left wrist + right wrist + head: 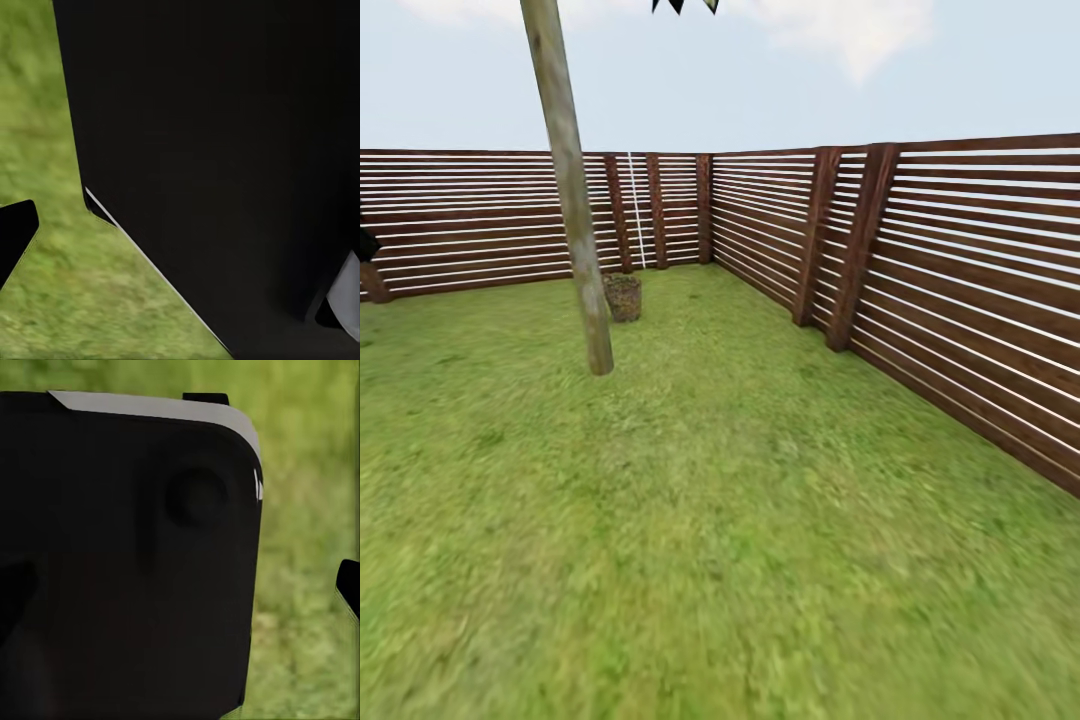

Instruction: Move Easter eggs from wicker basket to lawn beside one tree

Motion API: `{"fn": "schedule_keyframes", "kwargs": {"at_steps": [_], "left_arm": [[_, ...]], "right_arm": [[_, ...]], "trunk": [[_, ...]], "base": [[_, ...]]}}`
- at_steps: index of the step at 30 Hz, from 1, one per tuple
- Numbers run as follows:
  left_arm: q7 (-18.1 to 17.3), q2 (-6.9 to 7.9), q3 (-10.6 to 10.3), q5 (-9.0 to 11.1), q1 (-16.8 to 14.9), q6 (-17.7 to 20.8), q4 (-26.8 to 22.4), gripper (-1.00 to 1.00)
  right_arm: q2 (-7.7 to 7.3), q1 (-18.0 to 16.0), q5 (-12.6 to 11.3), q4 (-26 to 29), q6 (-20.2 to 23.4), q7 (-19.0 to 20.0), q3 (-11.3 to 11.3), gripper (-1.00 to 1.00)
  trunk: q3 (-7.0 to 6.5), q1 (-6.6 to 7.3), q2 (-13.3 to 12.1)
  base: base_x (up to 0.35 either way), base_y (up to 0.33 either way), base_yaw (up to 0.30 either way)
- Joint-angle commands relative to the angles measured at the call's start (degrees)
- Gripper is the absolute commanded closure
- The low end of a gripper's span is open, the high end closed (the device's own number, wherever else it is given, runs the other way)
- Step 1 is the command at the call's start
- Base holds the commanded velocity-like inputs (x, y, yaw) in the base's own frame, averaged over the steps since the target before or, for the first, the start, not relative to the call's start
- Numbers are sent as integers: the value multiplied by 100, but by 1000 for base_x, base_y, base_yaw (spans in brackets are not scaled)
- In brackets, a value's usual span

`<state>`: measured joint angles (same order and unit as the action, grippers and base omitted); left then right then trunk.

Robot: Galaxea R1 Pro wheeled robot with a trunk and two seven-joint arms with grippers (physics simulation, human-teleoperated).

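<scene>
Judging the grippers is not possible: both wrist views look past dark robot bodywork to the lawn point(315, 547), so spread or pressed together I cannot tell; well ahead, the wicker basket point(623, 297) sits just behind the leaning tree point(572, 190); an approach could clip that trunk or the fence point(960, 290).

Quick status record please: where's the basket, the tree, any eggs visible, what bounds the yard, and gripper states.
wicker basket: on the lawn, just behind the tree, far from the robot
tree: pale leaning trunk, left of centre
Easter eggs: too far to make out
fence: brown slats, along right side and back
grippers: cannot tell from the wrist views
</scene>
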<state>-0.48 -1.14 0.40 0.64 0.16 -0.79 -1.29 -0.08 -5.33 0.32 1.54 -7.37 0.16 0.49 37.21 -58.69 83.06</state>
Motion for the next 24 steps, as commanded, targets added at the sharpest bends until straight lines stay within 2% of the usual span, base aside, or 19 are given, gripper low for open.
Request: {"fn": "schedule_keyframes", "kwargs": {"at_steps": [1,24], "left_arm": [[-5,0,4,7,2,-9,-8,-100],[-5,-1,4,7,2,-1,-10,-100]], "right_arm": [[-1,-3,3,-5,-19,2,4,-100],[-1,-3,5,-5,-19,2,4,-100]], "trunk": [[4,-3,2],[4,-3,2]], "base": [[342,0,0],[342,0,0]]}}
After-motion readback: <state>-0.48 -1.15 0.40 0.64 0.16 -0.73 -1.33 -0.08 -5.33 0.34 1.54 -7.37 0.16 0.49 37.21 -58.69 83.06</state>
